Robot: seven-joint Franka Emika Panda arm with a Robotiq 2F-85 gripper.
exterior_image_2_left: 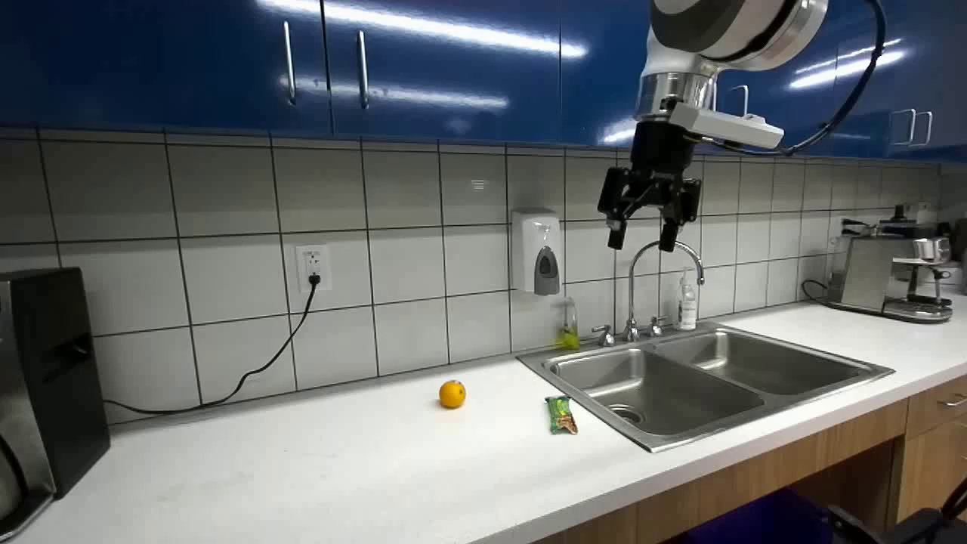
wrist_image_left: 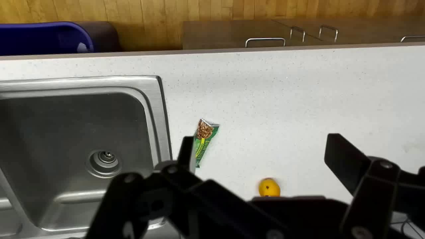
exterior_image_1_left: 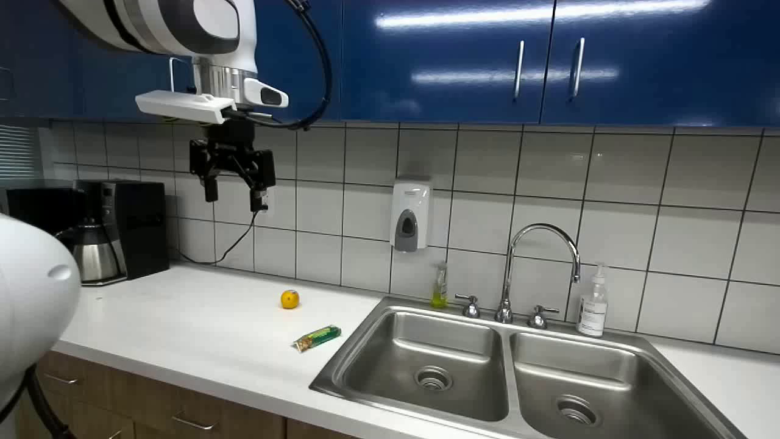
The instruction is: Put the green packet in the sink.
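Note:
The green packet (exterior_image_1_left: 317,338) lies flat on the white counter just beside the sink (exterior_image_1_left: 344,366). It also shows in an exterior view (exterior_image_2_left: 561,415). In the wrist view the packet (wrist_image_left: 207,139) lies near the sink rim (wrist_image_left: 160,122), its lower left part hidden behind one finger. The double-basin steel sink also shows in an exterior view (exterior_image_2_left: 585,400); the basin nearest the packet shows bare steel and a drain. My gripper (exterior_image_1_left: 234,201) is open, with nothing between its fingers, high above the counter and pointing down. It also shows in an exterior view (exterior_image_2_left: 642,243) and the wrist view (wrist_image_left: 260,146).
A small orange fruit (exterior_image_1_left: 290,299) stands on the counter near the packet. A curved chrome faucet (exterior_image_1_left: 542,227), a green soap bottle (exterior_image_1_left: 439,286) and a white pump bottle (exterior_image_1_left: 593,308) stand behind the sink. A wall dispenser (exterior_image_1_left: 411,213) and blue cabinets (exterior_image_1_left: 445,61) are at the back.

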